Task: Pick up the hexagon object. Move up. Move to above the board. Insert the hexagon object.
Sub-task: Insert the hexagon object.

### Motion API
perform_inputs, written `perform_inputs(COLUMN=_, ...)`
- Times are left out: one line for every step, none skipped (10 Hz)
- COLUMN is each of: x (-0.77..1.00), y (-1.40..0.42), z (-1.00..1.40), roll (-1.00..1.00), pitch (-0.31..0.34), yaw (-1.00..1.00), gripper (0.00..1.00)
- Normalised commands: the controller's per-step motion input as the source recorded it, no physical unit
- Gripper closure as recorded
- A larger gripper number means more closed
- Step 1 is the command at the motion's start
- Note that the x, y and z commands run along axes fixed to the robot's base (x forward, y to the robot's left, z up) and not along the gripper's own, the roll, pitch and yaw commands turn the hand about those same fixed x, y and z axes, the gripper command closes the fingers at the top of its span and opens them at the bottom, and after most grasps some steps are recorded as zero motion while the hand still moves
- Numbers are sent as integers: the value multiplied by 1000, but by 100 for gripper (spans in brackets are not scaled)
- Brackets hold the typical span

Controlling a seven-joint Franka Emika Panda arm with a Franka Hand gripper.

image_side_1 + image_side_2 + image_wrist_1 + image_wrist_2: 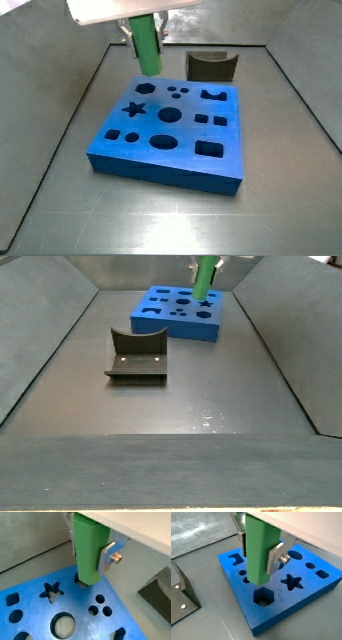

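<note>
Pincer (258, 569) above the board: flat silver finger plates (273, 559), brass-coloured screw w/ washer, pale grey housing.

The fixture (136, 357), a dark L-shaped bracket on its base plate, stands on the grey metal tray floor (201, 406), enclosed by sloping grey walls (40, 346).

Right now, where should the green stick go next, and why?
Probably a small sideways shift, then down. The end effector holds the hexagon object upright over the board, but its lower end looks beside the hexagon hole, not yet over it.
</note>
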Motion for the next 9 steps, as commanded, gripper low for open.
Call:
perform_inputs(x=77, y=40, z=-1000, roll=120, pitch=0, yaw=0, gripper=100)
perform_inputs(x=69, y=34, z=-1000, roll=100, pitch=-6, yaw=0, gripper=100)
perform_inputs(x=66, y=26, z=-1000, roll=86, pitch=-6, yaw=0, gripper=100)
perform_inputs(x=63, y=9, z=-1000, roll=60, pitch=-3, yaw=0, gripper=100)
perform_inputs(x=57, y=0, z=-1000, roll=54, pitch=-3, yaw=0, gripper=100)
perform_inputs(x=57, y=0, z=-1000, roll=54, pitch=-3, yaw=0, gripper=100)
perform_inputs(x=54, y=0, z=-1000, roll=49, pitch=-3, yaw=0, gripper=100)
perform_inputs(x=57, y=0, z=-1000, roll=46, pitch=-3, yaw=0, gripper=100)
perform_inputs(x=57, y=0, z=-1000, roll=49, pitch=0, yaw=0, gripper=100)
